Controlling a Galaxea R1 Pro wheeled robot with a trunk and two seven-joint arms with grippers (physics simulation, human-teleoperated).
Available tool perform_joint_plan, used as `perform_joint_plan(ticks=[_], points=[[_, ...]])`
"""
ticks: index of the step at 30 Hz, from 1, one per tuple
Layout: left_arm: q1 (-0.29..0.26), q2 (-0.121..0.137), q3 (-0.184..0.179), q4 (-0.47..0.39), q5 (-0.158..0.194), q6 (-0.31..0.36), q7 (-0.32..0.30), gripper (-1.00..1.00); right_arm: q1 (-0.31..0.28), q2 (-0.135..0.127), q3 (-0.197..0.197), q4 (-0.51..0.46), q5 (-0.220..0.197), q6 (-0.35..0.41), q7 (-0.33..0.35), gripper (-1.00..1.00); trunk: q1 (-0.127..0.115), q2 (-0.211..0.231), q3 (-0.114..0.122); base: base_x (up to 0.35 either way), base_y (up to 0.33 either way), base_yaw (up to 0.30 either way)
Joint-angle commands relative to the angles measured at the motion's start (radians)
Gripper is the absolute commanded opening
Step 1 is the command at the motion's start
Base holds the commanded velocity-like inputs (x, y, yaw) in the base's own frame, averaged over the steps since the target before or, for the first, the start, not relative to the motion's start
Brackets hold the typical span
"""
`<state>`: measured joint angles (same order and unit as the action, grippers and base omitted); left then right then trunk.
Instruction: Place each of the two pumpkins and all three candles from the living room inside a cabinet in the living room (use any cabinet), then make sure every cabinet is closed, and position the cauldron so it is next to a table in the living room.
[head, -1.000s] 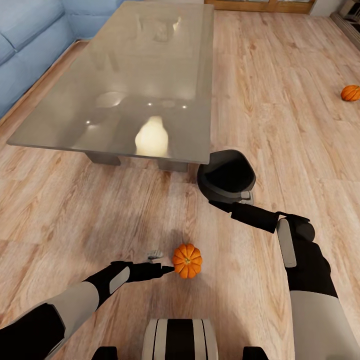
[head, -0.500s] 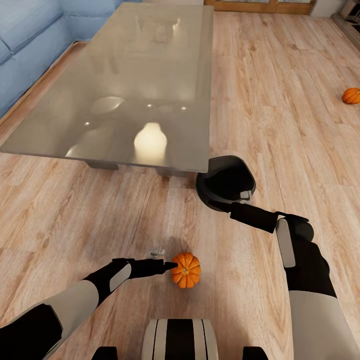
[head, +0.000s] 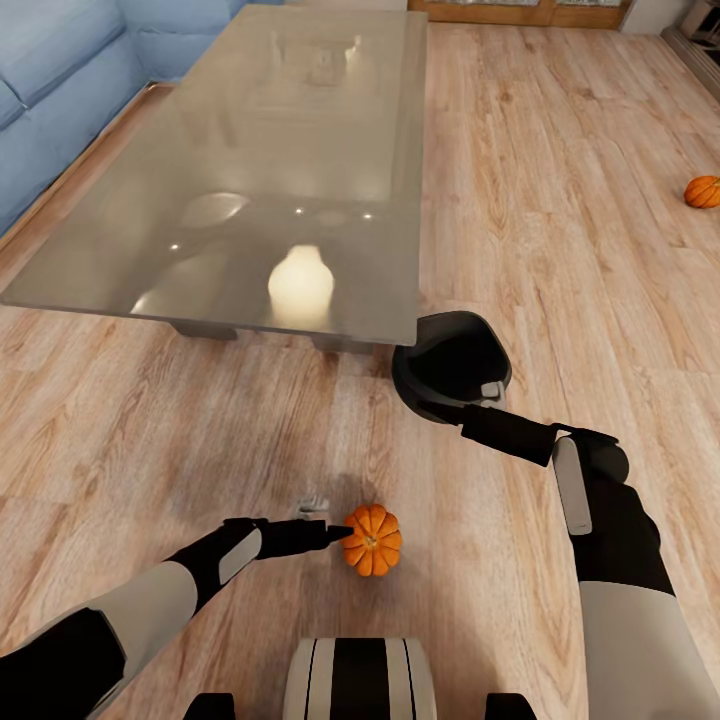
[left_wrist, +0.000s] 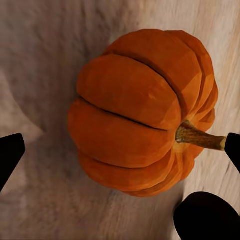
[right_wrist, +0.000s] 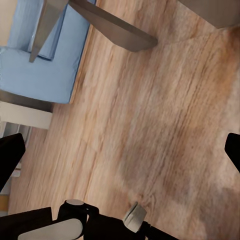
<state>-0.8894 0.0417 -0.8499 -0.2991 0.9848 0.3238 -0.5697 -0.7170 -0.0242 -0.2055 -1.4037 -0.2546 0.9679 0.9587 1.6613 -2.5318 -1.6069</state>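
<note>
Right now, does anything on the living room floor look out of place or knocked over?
Yes. Two small orange ribbed pumpkins lie loose on the wooden floor, one at the left hand, one far right. The round black cauldron stands upright beside the glass-topped table.

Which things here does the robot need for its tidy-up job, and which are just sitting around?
For the job:
near pumpkin, at the left gripper
far pumpkin, on the floor
cauldron, by the table corner
glass table

Just there:
blue sofa
wood floor
</note>
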Motion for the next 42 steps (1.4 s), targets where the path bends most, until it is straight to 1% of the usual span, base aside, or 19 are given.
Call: perform_joint_plan(ticks=[1, 5, 10, 13, 21, 26, 32, 36, 42], points=[[0.0, 0.0, 0.0, 0.0, 0.0, 0.0, 0.0, 1.0, 0.0, 0.001, 0.0, 0.0, 0.0, 0.0, 0.0, 1.0, 0.0, 0.0, 0.0, 0.0, 0.0, 0.0], [0.0, -0.005, 0.0, -0.001, -0.002, 0.0, 0.0, 1.0, 0.0, 0.002, 0.0, 0.0, 0.0, 0.0, 0.0, 1.0, 0.0, 0.0, 0.0, 0.0, 0.0, 0.0], [0.0, -0.01, 0.001, -0.002, -0.003, 0.0, 0.0, 1.0, 0.0, 0.001, 0.0, 0.0, 0.0, 0.0, 0.0, 1.0, 0.002, -0.001, -0.019, 0.0, 0.0, 0.0], [0.001, -0.012, 0.001, -0.001, -0.003, 0.0, 0.001, 1.0, 0.0, 0.001, 0.0, 0.0, 0.0, 0.0, 0.0, 1.0, 0.002, -0.001, -0.019, 0.0, 0.0, 0.0], [0.001, -0.013, 0.002, -0.001, -0.003, 0.0, 0.002, 1.0, 0.001, 0.003, 0.0, -0.001, 0.0, 0.0, 0.0, 1.0, 0.006, -0.003, -0.05, 0.0, 0.0, 0.0], [0.001, -0.011, 0.004, -0.004, 0.0, 0.0, 0.002, 1.0, 0.001, -0.002, 0.001, 0.0, 0.0, 0.0, 0.0, 1.0, 0.006, -0.003, -0.05, 0.0, 0.0, 0.0], [0.001, -0.013, 0.006, -0.005, 0.0, 0.0, 0.002, 1.0, 0.001, 0.002, 0.002, -0.001, 0.0, -0.001, 0.0, 1.0, 0.006, -0.003, -0.05, 0.0, 0.0, 0.0], [0.0, -0.012, 0.008, -0.005, 0.001, 0.0, 0.003, 1.0, 0.0, 0.001, 0.001, -0.001, 0.0, -0.001, 0.0, 1.0, 0.008, -0.004, -0.066, 0.0, 0.0, 0.0], [0.0, -0.012, 0.01, -0.008, 0.002, 0.0, 0.002, 1.0, 0.0, 0.002, 0.001, -0.001, 0.0, -0.002, 0.0, 1.0, 0.008, -0.004, -0.066, 0.0, 0.0, 0.0]])
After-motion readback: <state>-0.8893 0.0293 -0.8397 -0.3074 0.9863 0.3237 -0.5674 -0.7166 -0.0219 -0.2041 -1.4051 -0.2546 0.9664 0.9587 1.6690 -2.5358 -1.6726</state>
